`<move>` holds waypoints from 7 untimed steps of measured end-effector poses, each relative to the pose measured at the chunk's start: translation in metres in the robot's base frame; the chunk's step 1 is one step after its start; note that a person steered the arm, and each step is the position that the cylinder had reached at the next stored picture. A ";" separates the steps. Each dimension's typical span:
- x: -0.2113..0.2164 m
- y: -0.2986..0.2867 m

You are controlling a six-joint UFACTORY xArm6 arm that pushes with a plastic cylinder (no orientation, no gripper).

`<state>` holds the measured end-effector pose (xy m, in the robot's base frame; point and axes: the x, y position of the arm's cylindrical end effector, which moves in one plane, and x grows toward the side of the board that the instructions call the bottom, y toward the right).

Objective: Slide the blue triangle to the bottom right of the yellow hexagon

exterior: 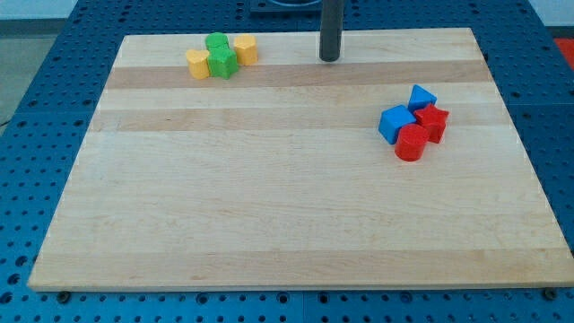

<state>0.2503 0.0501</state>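
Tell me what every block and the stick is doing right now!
my tip: near the view's top, touching no block.
blue triangle: in the right cluster, touching the blue cube and the red star.
blue cube: flat, at the cluster's left.
red star: at the cluster's right.
red cylinder: upright, lowest in the cluster.
yellow hexagon: top left, against the green blocks.
green blocks: two, pressed together.
yellow heart: upright, beside the green blocks.
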 end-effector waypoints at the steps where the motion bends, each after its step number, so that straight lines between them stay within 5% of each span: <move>1: -0.002 0.000; 5: -0.002 0.000; 7: 0.020 0.130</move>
<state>0.2708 0.1796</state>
